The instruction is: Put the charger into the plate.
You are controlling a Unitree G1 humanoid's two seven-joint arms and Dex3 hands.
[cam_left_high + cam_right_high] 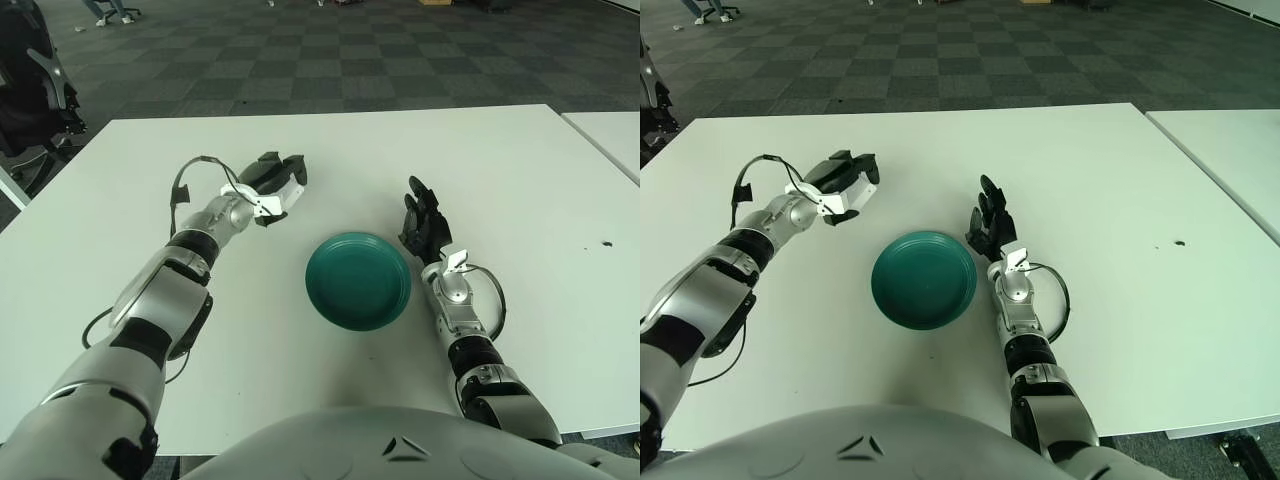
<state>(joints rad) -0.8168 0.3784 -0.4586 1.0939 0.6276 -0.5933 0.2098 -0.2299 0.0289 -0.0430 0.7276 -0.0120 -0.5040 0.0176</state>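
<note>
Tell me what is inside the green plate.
Nothing shows inside the plate; its whole bowl is bare. The white charger sits in the left hand, up and left of it. The right hand shows beside its right rim.

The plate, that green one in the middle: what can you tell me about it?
The plate is round, a deep teal green, with a smooth, slightly glossy surface and a raised rim around a shallow centre. It lies flat on the white table, right way up, with nothing in it. It sits between the two hands: the left hand is up and to its left, the right hand just off its right edge. Neither touches it.
</note>
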